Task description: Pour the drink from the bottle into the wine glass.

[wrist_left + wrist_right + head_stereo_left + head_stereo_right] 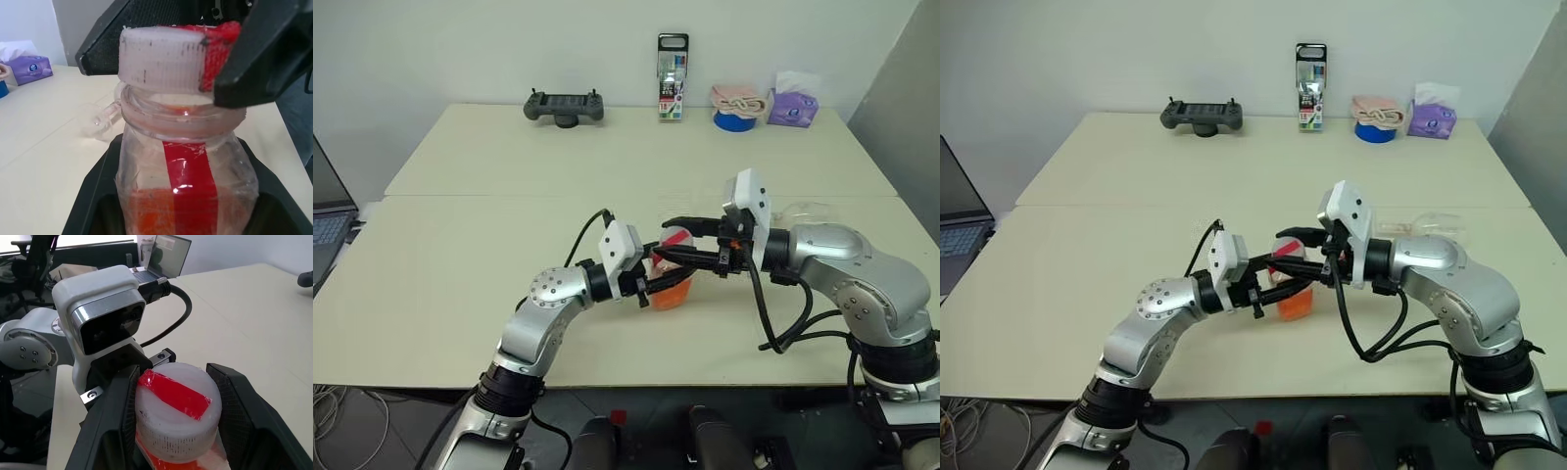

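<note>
On the table (460,294) there is one bottle (671,286) with one cap (177,412) and one lot of orange drink (151,215). One wine glass (1422,224) lies at about three o'clock. Along the far edge, from eleven to one o'clock: one black controller (564,107), one marker pack (672,77), one blue tape roll (735,120), one purple tissue box (792,106). Two grippers: left gripper (658,276), right gripper (674,243). One laptop (328,211) at nine o'clock.

Bright even room light from above, soft short shadows under both arms on the pale table (460,294), small white glare spots on the bottle (186,181) label and neck, cap (176,416) sharp between the fingers, tissue box (32,68) behind soft, no strong blur
</note>
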`<state>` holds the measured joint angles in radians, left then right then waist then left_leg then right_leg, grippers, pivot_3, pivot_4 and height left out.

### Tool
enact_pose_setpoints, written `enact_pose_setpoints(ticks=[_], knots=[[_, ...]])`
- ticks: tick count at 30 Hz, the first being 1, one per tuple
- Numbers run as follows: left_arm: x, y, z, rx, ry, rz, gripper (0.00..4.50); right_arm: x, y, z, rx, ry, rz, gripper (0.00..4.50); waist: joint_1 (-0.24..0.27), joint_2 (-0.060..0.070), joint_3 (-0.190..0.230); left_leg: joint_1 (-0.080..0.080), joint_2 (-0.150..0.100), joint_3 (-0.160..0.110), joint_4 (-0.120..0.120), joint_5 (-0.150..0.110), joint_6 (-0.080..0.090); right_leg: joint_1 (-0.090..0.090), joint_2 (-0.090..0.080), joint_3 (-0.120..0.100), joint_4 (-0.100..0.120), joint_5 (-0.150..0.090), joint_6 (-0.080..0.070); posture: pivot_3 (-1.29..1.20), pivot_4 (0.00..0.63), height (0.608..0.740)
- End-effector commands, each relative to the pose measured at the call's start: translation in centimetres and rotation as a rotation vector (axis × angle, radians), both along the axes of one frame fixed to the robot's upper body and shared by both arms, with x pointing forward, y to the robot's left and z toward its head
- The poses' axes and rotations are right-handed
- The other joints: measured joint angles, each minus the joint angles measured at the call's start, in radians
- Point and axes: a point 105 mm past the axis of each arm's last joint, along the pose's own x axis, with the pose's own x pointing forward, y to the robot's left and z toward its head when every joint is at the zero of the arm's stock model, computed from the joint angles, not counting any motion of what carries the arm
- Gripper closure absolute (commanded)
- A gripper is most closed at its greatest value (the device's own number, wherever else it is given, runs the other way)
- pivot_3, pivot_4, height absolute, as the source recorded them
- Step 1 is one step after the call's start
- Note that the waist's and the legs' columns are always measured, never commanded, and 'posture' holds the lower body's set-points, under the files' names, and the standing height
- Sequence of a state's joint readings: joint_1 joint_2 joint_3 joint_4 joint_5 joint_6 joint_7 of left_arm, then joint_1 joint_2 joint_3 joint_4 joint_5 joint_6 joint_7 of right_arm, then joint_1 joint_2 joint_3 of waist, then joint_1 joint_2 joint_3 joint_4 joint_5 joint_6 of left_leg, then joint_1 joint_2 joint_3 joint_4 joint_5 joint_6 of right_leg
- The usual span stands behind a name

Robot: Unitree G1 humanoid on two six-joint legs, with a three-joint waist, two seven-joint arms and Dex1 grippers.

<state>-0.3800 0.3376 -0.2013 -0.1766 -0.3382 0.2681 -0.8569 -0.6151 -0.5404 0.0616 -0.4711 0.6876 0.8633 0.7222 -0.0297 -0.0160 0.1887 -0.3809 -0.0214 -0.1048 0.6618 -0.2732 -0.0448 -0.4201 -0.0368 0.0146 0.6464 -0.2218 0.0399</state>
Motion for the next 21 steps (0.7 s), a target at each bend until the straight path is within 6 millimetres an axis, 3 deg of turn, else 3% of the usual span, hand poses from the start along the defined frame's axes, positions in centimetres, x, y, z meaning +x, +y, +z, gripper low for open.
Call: enact_pose_setpoints(ticks=[1,6,9,13,16,21], knots=[[-0.1,0.1,-0.1,0.006,-0.008,0.006,2.58,-0.4,-0.2,2.3,0.050,-0.082,-0.028,2.72,0.001,0.000,0.000,0.000,0.000,0.000,0.000,0.000,0.000,0.000,0.000,0.000,0.000,0.000,0.000,0.00,0.150,0.740],[0.0,0.0,0.0,0.005,-0.007,0.005,2.58,-1.5,-0.2,1.7,-0.011,-0.093,0.029,2.74,0.001,0.000,0.000,0.000,0.000,0.000,0.000,0.000,0.000,0.000,0.000,0.000,0.000,0.000,0.000,0.00,0.150,0.740],[0.2,0.1,0.1,0.004,-0.021,0.010,2.58,-0.2,-0.9,2.1,0.004,-0.108,-0.046,2.74,0.001,0.000,0.000,0.000,0.000,0.000,0.000,0.000,0.000,0.000,0.000,0.000,0.000,0.000,0.000,0.00,0.150,0.740],[1.0,0.4,1.9,-0.043,-0.061,0.048,2.58,4.1,-6.8,2.0,0.099,-0.108,-0.458,2.76,0.005,0.000,0.000,0.000,0.000,0.000,0.001,0.000,0.000,0.001,0.000,0.000,0.001,0.000,0.000,0.00,0.150,0.740],[1.0,0.2,2.7,-0.068,-0.076,0.035,2.58,5.2,-12.4,-2.0,0.145,-0.040,-0.805,2.76,0.022,-0.002,-0.001,-0.001,-0.001,0.000,0.001,0.000,0.000,0.001,0.000,0.000,0.000,0.000,0.000,0.00,0.150,0.740],[1.0,-0.5,3.1,-0.079,-0.077,0.008,2.58,3.4,-16.5,-10.5,0.110,0.114,-1.116,2.76,0.025,-0.001,-0.001,-0.001,0.000,0.002,-0.001,0.000,0.000,-0.001,-0.001,0.002,0.000,0.003,-0.004,0.00,0.150,0.740]])
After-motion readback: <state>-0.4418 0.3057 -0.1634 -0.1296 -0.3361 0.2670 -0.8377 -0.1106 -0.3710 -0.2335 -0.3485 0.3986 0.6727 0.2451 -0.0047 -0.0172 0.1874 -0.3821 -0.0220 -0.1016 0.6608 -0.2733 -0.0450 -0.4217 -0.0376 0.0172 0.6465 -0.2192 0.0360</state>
